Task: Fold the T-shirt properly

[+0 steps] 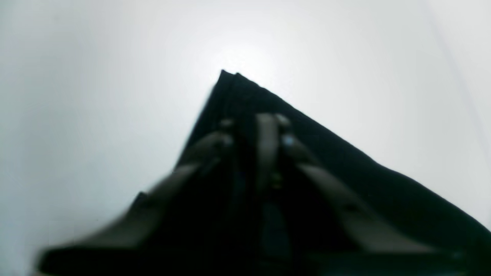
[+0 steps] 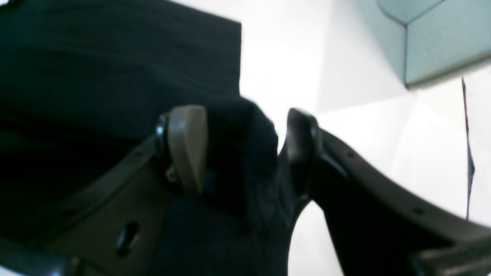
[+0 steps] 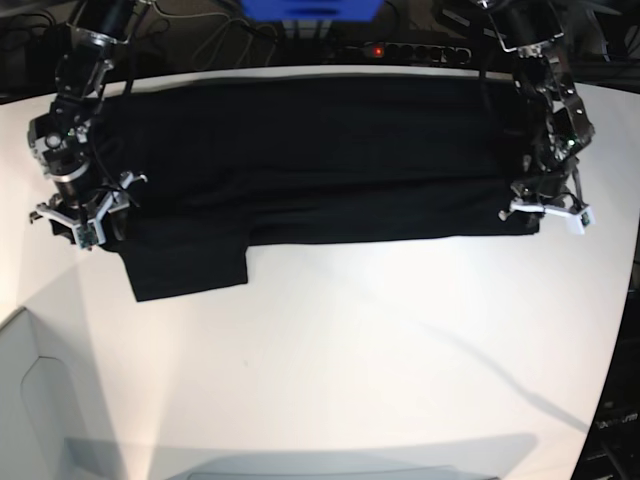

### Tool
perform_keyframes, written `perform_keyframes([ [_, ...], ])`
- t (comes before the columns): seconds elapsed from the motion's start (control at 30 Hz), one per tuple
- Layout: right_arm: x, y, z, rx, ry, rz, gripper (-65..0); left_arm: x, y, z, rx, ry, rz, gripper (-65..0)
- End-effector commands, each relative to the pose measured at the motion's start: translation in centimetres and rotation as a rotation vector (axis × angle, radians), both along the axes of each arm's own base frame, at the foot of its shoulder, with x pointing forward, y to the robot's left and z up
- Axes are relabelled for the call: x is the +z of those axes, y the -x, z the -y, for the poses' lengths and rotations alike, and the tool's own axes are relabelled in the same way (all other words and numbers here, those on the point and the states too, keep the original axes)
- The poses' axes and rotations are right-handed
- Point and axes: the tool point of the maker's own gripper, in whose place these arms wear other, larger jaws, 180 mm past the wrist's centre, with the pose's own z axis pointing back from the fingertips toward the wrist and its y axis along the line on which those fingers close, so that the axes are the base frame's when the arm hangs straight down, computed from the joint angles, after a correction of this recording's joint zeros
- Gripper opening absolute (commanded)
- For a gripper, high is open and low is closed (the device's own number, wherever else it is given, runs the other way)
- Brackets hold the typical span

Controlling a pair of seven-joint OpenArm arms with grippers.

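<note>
I see the T-shirt [image 3: 300,160] lying across the far half of the white table [image 3: 350,360], spread wide from one arm to the other, plain black and matte, with a long horizontal fold line running through its middle. One short sleeve [image 3: 185,268] sticks out toward me on the base view's left as a squarish flap. The cloth looks soft and thin, lying mostly flat with shallow creases; I can make out no print or writing on the side facing up. My left gripper [image 1: 255,128] sits at the shirt's edge on the base view's right, and in its wrist view the fingers [image 1: 266,138] are drawn together over a pointed corner of doubled black fabric, pinching it; that picture is blurred, so finer detail is lost. My right gripper [image 2: 245,149] is at the opposite end, jaws spread wide, with a bunched fold of the shirt sitting between a tan rubbery pad [image 2: 188,147] and a dark pad [image 2: 303,145], not squeezed. A pale blue-grey box [image 2: 441,38] stands beyond it.
</note>
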Motion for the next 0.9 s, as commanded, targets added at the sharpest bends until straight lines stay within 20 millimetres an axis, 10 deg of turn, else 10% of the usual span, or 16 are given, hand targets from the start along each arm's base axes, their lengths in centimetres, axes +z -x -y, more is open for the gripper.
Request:
perform_keyframes([
  [0.0, 2.3, -1.5, 0.1, 0.019, 0.007, 0.077, -31.4, 1.7, -0.8, -0.5, 0.001, -0.025, 0.049, -65.0],
  [0.3, 3.1, -4.8, 0.1, 0.009, 0.001, 0.076, -29.3, 3.6, -0.8, -0.5, -0.016, -0.059, 0.090, -64.9],
  [0.67, -0.4, -9.7, 1.6, -0.020, 0.021, -0.204, -24.8, 4.6, -0.8, -0.2, -0.025, -0.076, 0.111, -64.9],
  [0.87, -2.4, -8.8, 2.8, -0.057, 0.028, -0.332, -24.8, 4.5, -0.7, -0.3, -0.025, -0.076, 0.106, -64.9],
])
